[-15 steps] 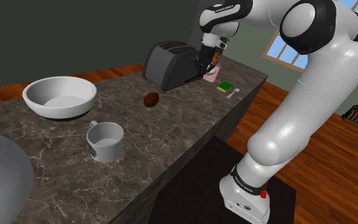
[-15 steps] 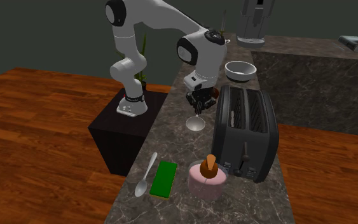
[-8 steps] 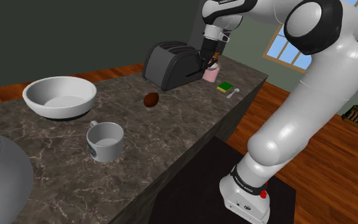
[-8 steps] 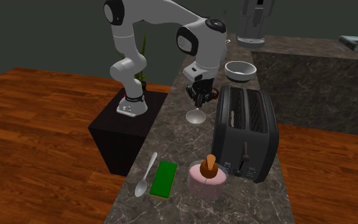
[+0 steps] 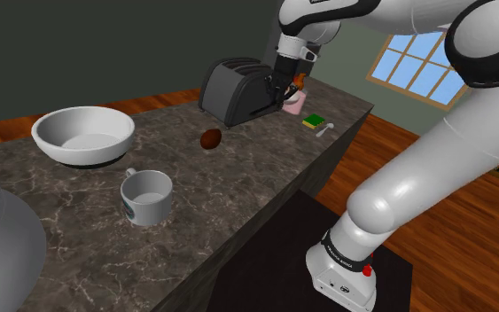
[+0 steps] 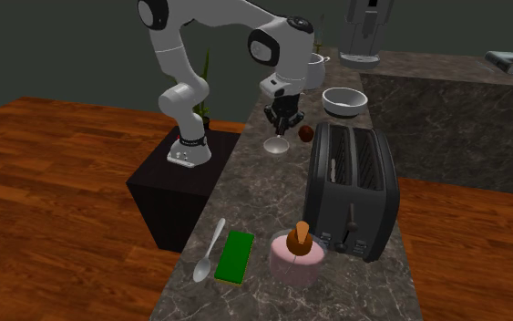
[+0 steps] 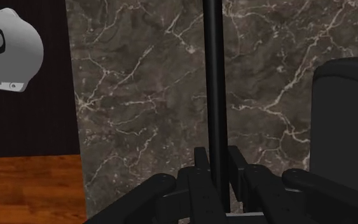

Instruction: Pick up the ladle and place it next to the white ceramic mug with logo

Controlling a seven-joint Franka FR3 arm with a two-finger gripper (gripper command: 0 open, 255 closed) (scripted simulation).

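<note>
One black tool (image 6: 282, 121), closed tight on the thin dark handle of the ladle (image 6: 276, 145), with a finger pressed to each side of the rod in the wrist view. Grey scoop sticking out sideways from the fingers toward the pink cup's end, over the dark marble table (image 6: 250, 205), above the strip between the black toaster (image 6: 353, 187) and the long edge nearest the stand (image 6: 168, 196). Cannot tell whether the scoop touches the marble. White mug (image 5: 147, 197) with a dark logo, upright close to that same long edge, well apart from the ladle and toward the end of the table away from the toaster. Large pale bowl (image 5: 83, 135) near the mug, toward the opposite long edge. Small brown object (image 5: 210, 139) lying between mug and toaster. Pink cup (image 6: 295, 257) with a brown piece standing in it, just beside the toaster at the other end of the table; green sponge (image 6: 237, 255) and grey spoon (image 6: 210, 251) side by side next to it, the spoon closest to the stand-side edge.
</note>
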